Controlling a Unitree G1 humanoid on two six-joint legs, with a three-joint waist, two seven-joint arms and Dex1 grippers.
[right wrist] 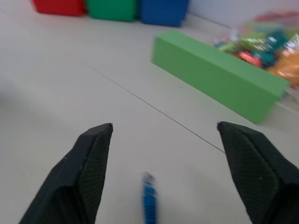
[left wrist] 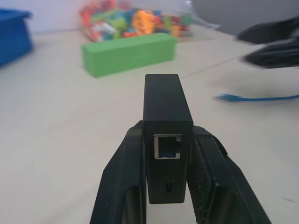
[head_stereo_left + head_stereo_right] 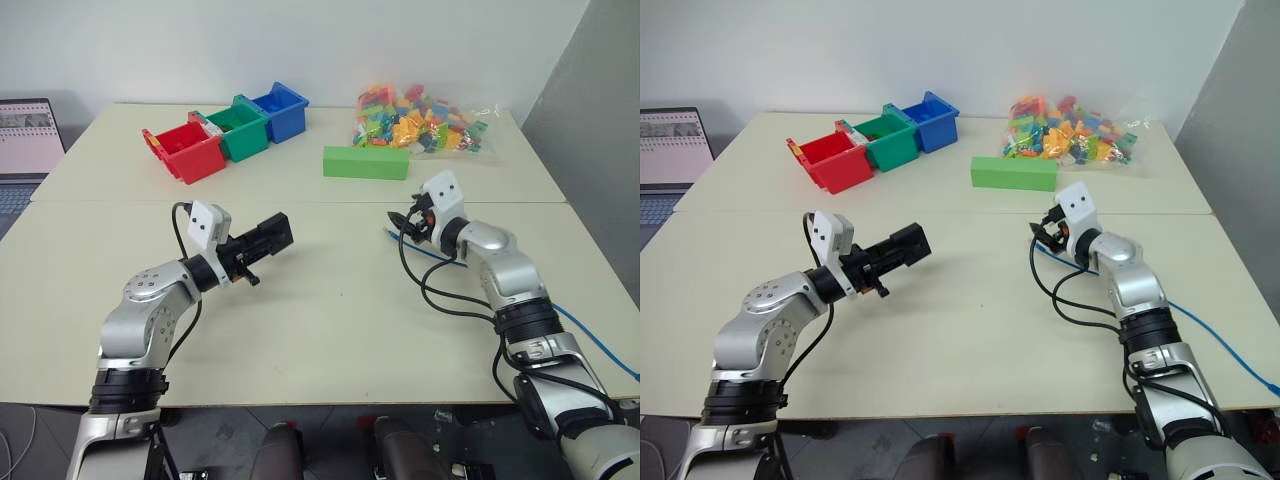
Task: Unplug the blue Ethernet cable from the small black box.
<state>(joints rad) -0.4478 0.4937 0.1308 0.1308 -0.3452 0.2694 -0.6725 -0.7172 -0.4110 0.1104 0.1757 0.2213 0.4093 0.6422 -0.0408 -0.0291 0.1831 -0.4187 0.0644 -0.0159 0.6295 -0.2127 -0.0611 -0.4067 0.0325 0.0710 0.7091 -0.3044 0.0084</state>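
Left tool clamped on the small black box, held off the table, box sticking out past the fingers toward the middle. Box socket faces the wrist camera, nothing plugged in it. Right tool has its fingers wide apart, nothing between them, hovering over the table. Blue Ethernet cable is out of the box: its plug end lies on the table just under the right tool, cord runs back beside the right arm to the table's right edge. Box and plug well apart. Green block lies farther back, between the two tools. Red, green, blue bins in a row at back left, bag of coloured bricks at back right, just behind the block. Laptop at the far left edge
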